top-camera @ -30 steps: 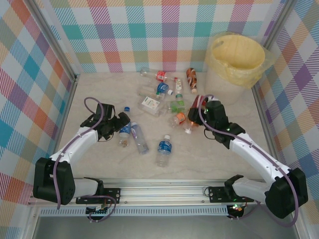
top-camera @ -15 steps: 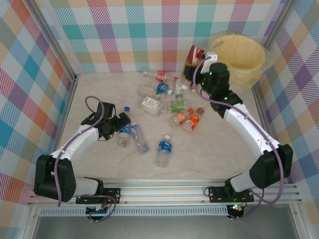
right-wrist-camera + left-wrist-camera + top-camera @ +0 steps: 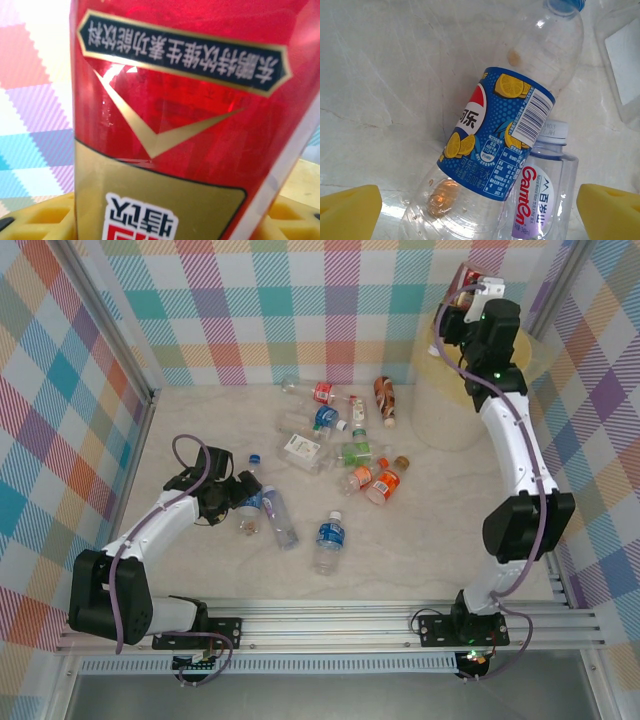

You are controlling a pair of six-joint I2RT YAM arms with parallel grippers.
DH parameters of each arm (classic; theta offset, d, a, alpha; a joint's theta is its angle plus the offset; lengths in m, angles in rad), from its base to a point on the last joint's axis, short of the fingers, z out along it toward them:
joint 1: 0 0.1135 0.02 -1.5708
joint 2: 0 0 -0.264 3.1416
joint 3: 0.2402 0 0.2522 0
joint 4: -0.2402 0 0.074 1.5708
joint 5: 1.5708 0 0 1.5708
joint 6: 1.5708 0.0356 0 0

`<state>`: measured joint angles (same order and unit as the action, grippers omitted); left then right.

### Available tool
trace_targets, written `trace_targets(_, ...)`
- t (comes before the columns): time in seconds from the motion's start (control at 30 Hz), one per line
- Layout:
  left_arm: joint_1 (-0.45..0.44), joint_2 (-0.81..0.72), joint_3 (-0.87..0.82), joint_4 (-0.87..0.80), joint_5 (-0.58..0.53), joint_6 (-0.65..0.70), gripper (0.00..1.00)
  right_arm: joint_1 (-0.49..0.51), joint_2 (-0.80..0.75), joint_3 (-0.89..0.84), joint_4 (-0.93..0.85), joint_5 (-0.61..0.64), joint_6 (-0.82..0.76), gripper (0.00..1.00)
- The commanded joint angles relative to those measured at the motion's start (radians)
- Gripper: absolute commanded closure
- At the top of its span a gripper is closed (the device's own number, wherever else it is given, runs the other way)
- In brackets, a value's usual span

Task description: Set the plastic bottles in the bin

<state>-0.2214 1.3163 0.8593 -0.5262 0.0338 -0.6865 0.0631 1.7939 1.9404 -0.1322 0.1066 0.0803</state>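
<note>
Plainly the coming move hangs on whether the red bottle [image 3: 175, 100] is over the bin's mouth; the right gripper [image 3: 462, 292] is pinching it across its body, raised high at the back right, with the bin [image 3: 437, 405] below it and, in the top view, a little to its right; that arm is by far the nearer to the bin. In the right wrist view the bottle's long axis runs up the picture, crosswise to the jaws, its label upside down; cap and base are both cut off. The right arm [image 3: 510, 440] covers most of the bin's rim and mouth from above, so I cannot tell whether the bottle hangs over the opening or over the rim; my judgement is that letting go is near, but may want a nudge further in.

The left gripper [image 3: 480, 212] is spread wide, low over the blue bottle [image 3: 492, 145]; the bottle lies on the table [image 3: 420, 540] at a slant, cap up and to the right, between the yellow pads [image 3: 350, 210]; a clear bottle [image 3: 542, 200] lies touching it on the right, also within the spread, so a close might catch both. Other loose bottles [image 3: 327, 540] lie from mid-table to the back edge, a brown one close beside the bin.
</note>
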Motion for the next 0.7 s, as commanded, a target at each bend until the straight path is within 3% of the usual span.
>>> trace_targets(0.0, -0.016, 0.005, 0.022, -0.028, -0.001, 0.031, 0.0, -0.036, 0.071, 0.106, -0.123, -0.028, -0.043, 0.42)
trace_targets(0.17, -0.016, 0.0, 0.011, -0.022, 0.02, 0.065, 0.0, -0.072, 0.18, 0.23, -0.257, -0.151, -0.069, 0.39)
trace_targets(0.33, -0.018, 0.005, 0.007, -0.026, 0.037, 0.127, 0.0, -0.084, 0.274, 0.334, -0.375, -0.293, -0.057, 0.3)
trace_targets(0.67, -0.019, 0.019, -0.005, -0.002, 0.055, 0.147, 0.0, -0.083, 0.321, 0.388, -0.398, -0.329, -0.001, 0.18)
